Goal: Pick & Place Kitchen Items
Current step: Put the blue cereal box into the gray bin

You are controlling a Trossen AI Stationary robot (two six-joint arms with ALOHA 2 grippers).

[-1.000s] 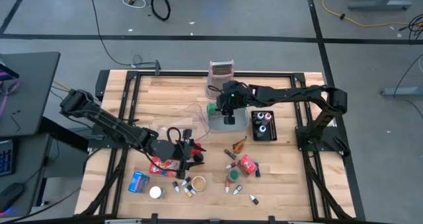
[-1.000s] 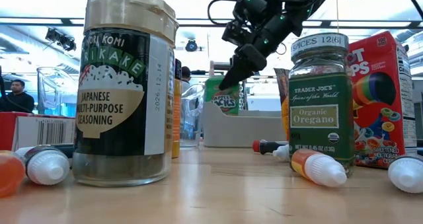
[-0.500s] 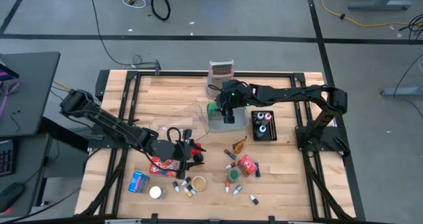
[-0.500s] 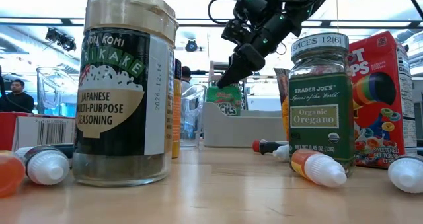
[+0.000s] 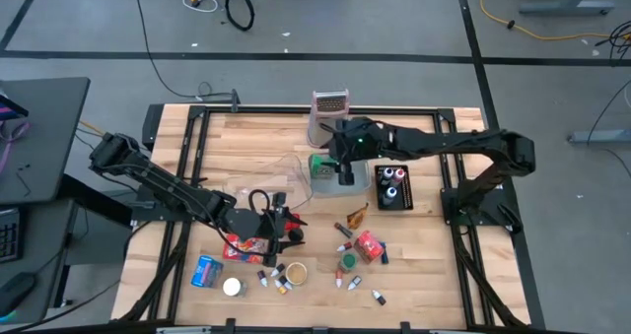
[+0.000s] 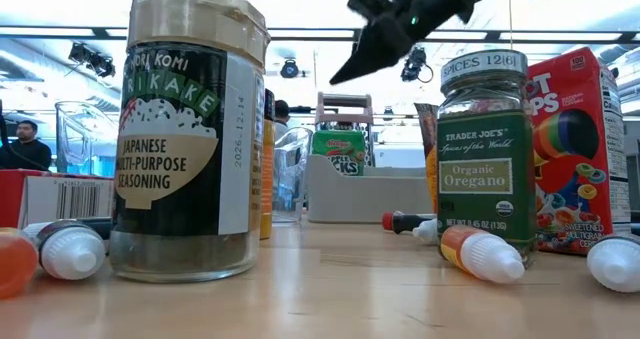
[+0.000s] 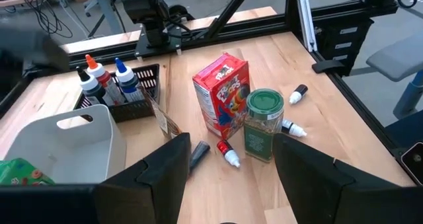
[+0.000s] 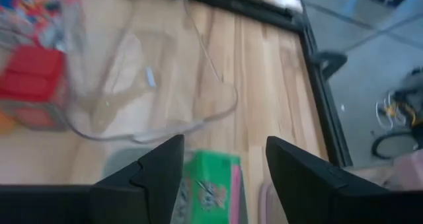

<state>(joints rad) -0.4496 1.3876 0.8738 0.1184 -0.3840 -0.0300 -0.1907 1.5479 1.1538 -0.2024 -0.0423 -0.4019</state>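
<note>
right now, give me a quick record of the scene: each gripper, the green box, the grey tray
right gripper: open, empty, raised above the grey tray
green box: standing in the grey tray, free of the fingers
grey tray: mid-table, beside the black tray of bottles
left gripper: open, empty, raised over the front-left goods
grater: upright at the table's far edge

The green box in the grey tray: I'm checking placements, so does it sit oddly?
Slightly: the green box stands on edge at one end of the grey tray, poking above its rim; the right gripper hangs open above.
</note>
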